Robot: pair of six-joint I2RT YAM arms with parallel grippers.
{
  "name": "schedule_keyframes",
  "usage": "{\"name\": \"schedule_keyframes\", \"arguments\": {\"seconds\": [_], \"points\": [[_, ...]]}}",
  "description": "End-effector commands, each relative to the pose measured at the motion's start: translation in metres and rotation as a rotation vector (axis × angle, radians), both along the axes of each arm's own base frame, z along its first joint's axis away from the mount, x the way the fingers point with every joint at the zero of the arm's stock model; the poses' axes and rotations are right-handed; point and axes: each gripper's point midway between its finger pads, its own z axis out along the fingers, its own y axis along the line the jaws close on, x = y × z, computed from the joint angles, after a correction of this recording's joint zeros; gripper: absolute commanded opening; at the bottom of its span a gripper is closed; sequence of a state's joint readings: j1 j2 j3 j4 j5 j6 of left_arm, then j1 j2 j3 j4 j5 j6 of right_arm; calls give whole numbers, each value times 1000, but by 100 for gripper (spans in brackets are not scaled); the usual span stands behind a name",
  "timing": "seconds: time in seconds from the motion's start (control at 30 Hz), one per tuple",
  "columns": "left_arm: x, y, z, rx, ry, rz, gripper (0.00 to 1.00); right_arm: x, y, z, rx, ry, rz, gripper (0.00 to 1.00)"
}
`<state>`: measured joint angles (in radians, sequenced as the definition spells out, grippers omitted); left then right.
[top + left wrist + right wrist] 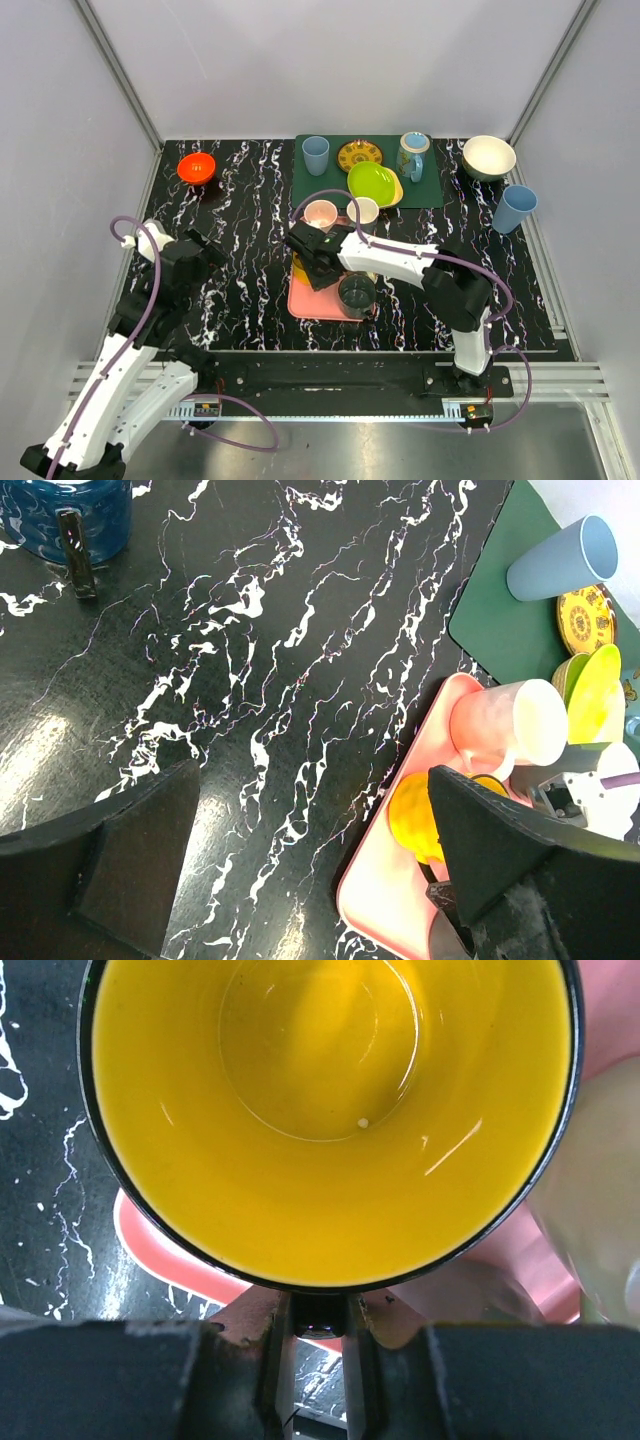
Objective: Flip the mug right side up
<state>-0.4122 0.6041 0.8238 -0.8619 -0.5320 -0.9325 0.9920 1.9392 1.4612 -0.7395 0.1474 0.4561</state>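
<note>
1. Holding the mug (330,1110) with jaws nearly closed, your right gripper (318,1330) is pinching a thin part at the black rim. I cannot tell whether that part is the wall or the handle.
2. The mug is sitting over the left end of the pink tray (312,305), with its yellow mouth facing the wrist camera. It is looking tipped rather than upright, and I cannot tell whether its base is touching the tray.
3. It is looking like glazed ceramic, so you are probably handling something stiff, fairly heavy, slick and chippable. A narrow pinch is likely letting it swing as you rotate, so keep the turn slow and low.
4. The handle or a firm bite on the wall is looking like your safest hold.
5. Room is tight on the right, where the dark mug (357,293) is standing just beside your wrist on the same tray. The pink cup (320,213) is crowding the far side.
6. Open room is lying to the left, over the bare table (250,200).
7. Your left gripper (312,830) is hanging wide open and empty, well apart from the tray.
</note>
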Motion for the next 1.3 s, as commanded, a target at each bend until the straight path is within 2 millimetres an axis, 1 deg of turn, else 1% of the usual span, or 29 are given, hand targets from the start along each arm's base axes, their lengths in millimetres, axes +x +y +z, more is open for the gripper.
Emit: {"name": "schedule_keyframes", "arguments": {"seconds": [0.0,0.07,0.1,0.23,0.27,0.33,0.37,0.47,0.57,0.6,0.67,0.7,0.73,0.77,0.8,0.83,0.87,0.9,0.93,0.97,1.0,1.03,1.07,1.1,1.13,1.17,1.2,1.23,1.27], "points": [[6,5,4,20,-25,26,99,38,-14,10,-42,-124,-87,23],[6,5,4,21,-25,28,99,39,-19,12,-50,-133,-94,30],[6,5,2,23,-20,28,99,38,-20,17,-46,-142,-97,37],[7,3,0,19,-11,26,99,36,-20,27,-21,-148,-101,51],[7,3,-1,20,-8,26,99,34,-18,28,-9,-142,-99,53],[7,3,-1,23,-4,23,99,32,-13,39,31,-143,-89,55],[8,3,-1,24,-6,21,99,29,-6,43,64,-137,-73,56],[10,3,2,40,-7,12,99,20,13,70,165,-153,-31,59],[13,1,3,62,6,-1,99,10,27,102,243,-163,11,62],[14,2,6,71,8,0,99,7,30,115,271,-172,26,62],[18,6,3,112,42,0,99,-3,35,137,315,-174,59,62],[20,9,3,124,49,10,99,-7,36,156,358,-195,77,62],[22,13,0,156,69,3,99,-12,37,167,385,-206,93,62],[28,25,2,159,61,42,99,-17,40,178,423,-218,116,62],[31,26,-2,147,74,29,99,-20,36,200,478,-250,123,62],[33,32,-5,158,88,28,99,-23,34,211,511,-269,131,62],[38,50,-6,145,81,91,99,-23,32,213,538,-294,143,62],[41,54,-9,130,88,94,99,-27,24,232,584,-333,144,62],[44,63,-16,142,118,111,99,-27,20,237,598,-357,144,63],[46,77,-16,143,132,162,99,-25,14,234,593,-387,140,63],[46,87,-19,165,161,204,99,-27,7,244,611,-416,138,63],[52,92,-30,178,214,212,99,-26,2,243,606,-430,134,64],[55,102,-32,177,232,245,99,-26,-1,238,594,-439,140,64],[60,103,-37,151,247,233,98,-27,-4,241,602,-451,143,64],[66,107,-48,143,285,226,96,-28,-6,242,604,-457,149,64],[71,117,-50,133,280,248,95,-29,-7,237,595,-458,156,64],[76,116,-54,108,284,230,94,-30,-10,241,606,-469,156,64],[80,119,-63,115,313,217,93,-31,-12,242,608,-475,162,64],[86,121,-65,120,312,217,93,-32,-14,238,605,-478,167,64]]}}
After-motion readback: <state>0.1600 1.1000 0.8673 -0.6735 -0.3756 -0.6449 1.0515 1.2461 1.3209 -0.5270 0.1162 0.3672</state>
